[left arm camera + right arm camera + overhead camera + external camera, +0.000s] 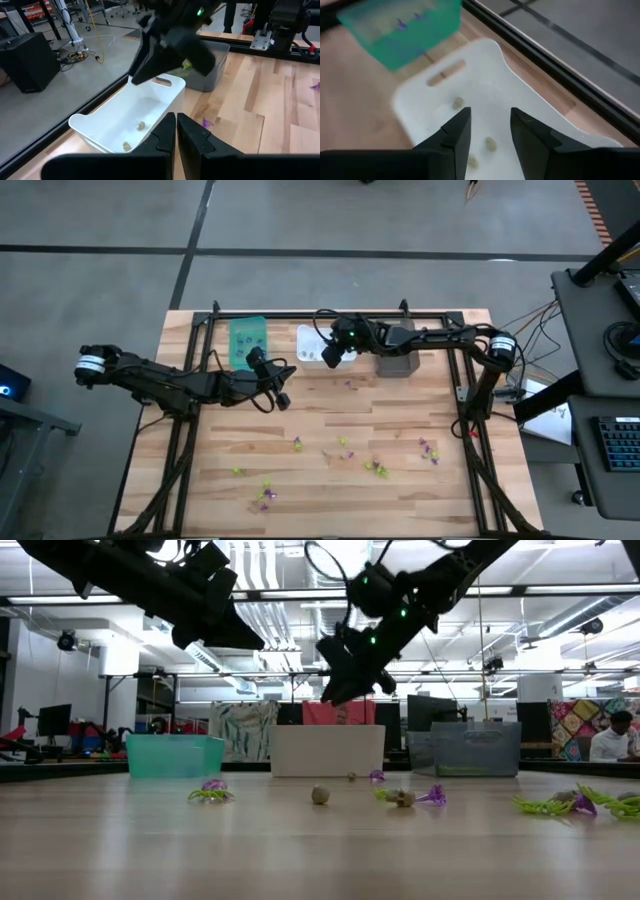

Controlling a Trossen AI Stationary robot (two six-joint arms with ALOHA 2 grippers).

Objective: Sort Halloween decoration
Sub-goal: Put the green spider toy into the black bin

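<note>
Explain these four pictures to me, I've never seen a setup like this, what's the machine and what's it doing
It is a robot with two dark arms at a wooden table. One picture looks down from above, one looks level across the tabletop, and two come from cameras on the arms' wrists. At the far edge stand a teal bin, a white bin and a grey bin. Tiny purple, green and pale trinkets lie scattered on the wood. The right claw hangs open over the white bin, which holds a few pale pieces. The left claw is shut, near it, holding nothing visible.
</note>
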